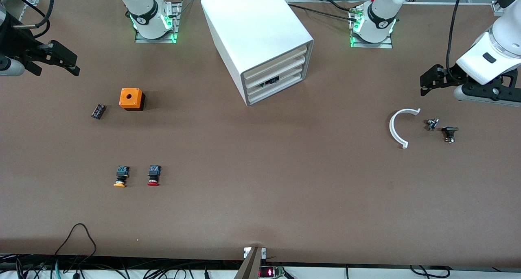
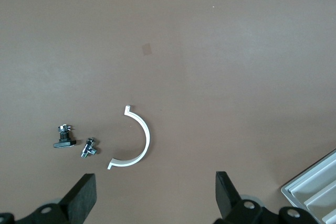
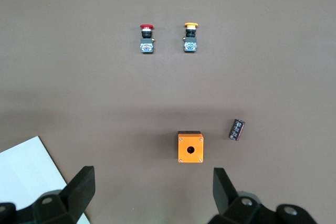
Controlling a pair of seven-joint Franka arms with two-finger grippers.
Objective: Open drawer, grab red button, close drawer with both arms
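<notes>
The white cabinet [image 1: 256, 31] stands mid-table, between the arm bases. Its three slat-front drawers [image 1: 281, 77] are all pushed in, and a small dark gap shows at the middle one. The red-capped button [image 1: 153, 175] lies on the table toward the right arm's end, also in the right wrist view [image 3: 146, 38]. My right gripper [image 1: 67, 63] hangs open and empty over the table at its own end, shown in its wrist view [image 3: 154, 182]. My left gripper [image 1: 426, 83] hangs open and empty over the left arm's end, shown in its wrist view [image 2: 156, 187].
A yellow-capped button [image 1: 121, 176] lies beside the red one. An orange box with a round hole [image 1: 131, 99] and a small black part [image 1: 98, 111] lie farther from the front camera. A white arc piece [image 1: 397, 128] and two small metal parts [image 1: 432, 124] lie below the left gripper.
</notes>
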